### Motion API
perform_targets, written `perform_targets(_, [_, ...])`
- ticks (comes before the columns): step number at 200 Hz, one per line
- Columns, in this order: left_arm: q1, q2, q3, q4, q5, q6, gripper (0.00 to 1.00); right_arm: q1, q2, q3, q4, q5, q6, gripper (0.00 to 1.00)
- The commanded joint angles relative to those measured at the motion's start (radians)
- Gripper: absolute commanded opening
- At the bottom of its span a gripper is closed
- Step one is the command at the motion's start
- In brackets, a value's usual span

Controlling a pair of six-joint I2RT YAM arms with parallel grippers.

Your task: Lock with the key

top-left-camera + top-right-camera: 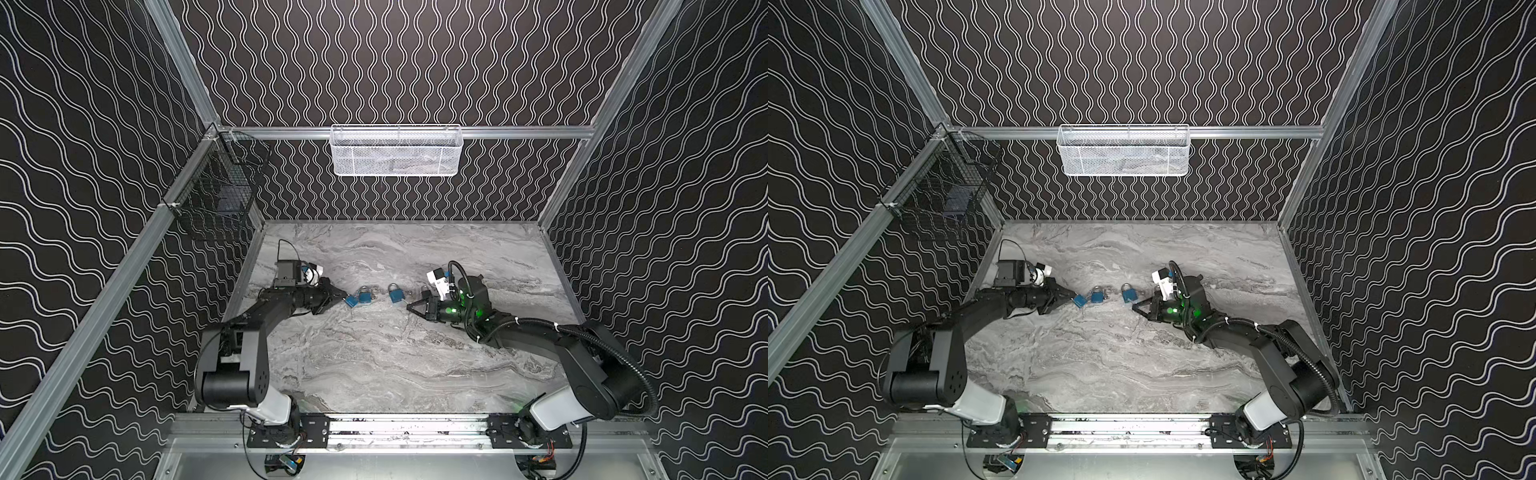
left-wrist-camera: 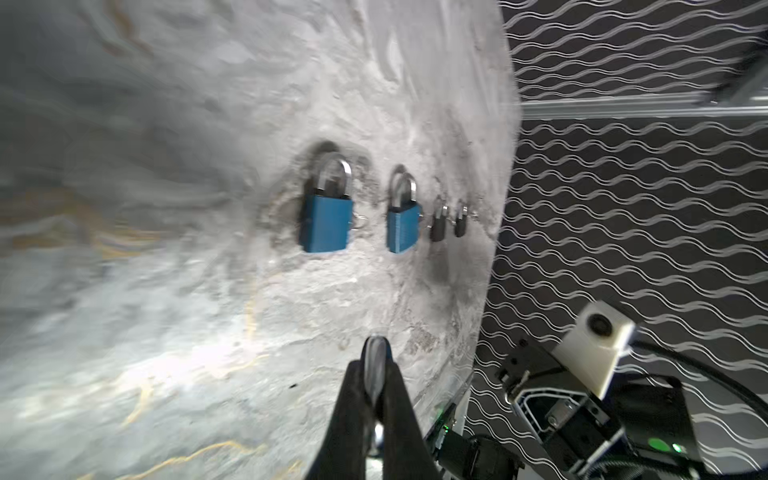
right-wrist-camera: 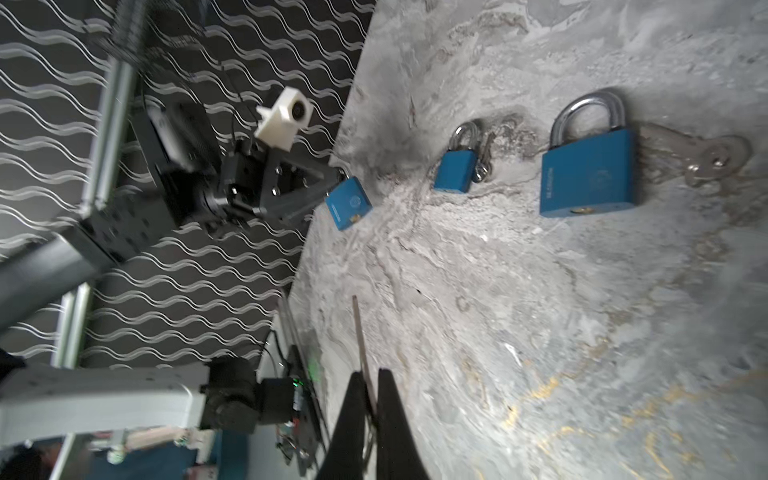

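**Three blue padlocks in a row, key in the right pincer**

Key (image 3: 360,332) first. Its thin blade sticks out past the tips of the right gripper (image 3: 370,376), whose jaws are pinched shut on it, and I see it edge-on only. It is apart from every lock.

Across the marble table (image 1: 374,365), the left gripper (image 3: 332,183) is clamped on the shackle of the held padlock (image 3: 348,203). That lock's blue body sticks out beyond the fingertips, and its brass keyhole face is turned towards my right wrist camera. From the left wrist I get only the rounded steel of that shackle between the fingers (image 2: 349,415).

In both top views the row starts with the held padlock, with the middle padlock (image 1: 365,296) just beside it. Then comes the third padlock (image 1: 395,294), between the two grippers and near the right one.

The third padlock carries a line of lettering along one edge and a round emblem, but both are too blurred for me to read. A bunch of flat keys (image 3: 702,160) lies against its side. A small ring of keys (image 3: 482,164) sits against the middle padlock.
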Motion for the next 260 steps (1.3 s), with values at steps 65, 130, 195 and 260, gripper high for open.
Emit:
perform_targets(65, [0.031, 0.198, 0.208, -0.363, -0.202, 0.335, 0.00, -0.012, 0.071, 0.066, -0.143, -0.112, -0.167, 0.00])
perform_targets(130, [0.030, 0.296, 0.253, -0.341, -0.204, 0.360, 0.00, -0.012, 0.108, 0.083, -0.155, -0.149, -0.188, 0.00])
perform_targets(195, [0.029, 0.351, 0.325, -0.338, -0.238, 0.357, 0.21, 0.000, 0.182, 0.108, -0.126, -0.154, -0.161, 0.00])
perform_targets(260, [0.029, 0.396, 0.345, -0.303, -0.223, 0.341, 0.35, 0.041, 0.239, 0.171, -0.147, -0.094, -0.143, 0.00])
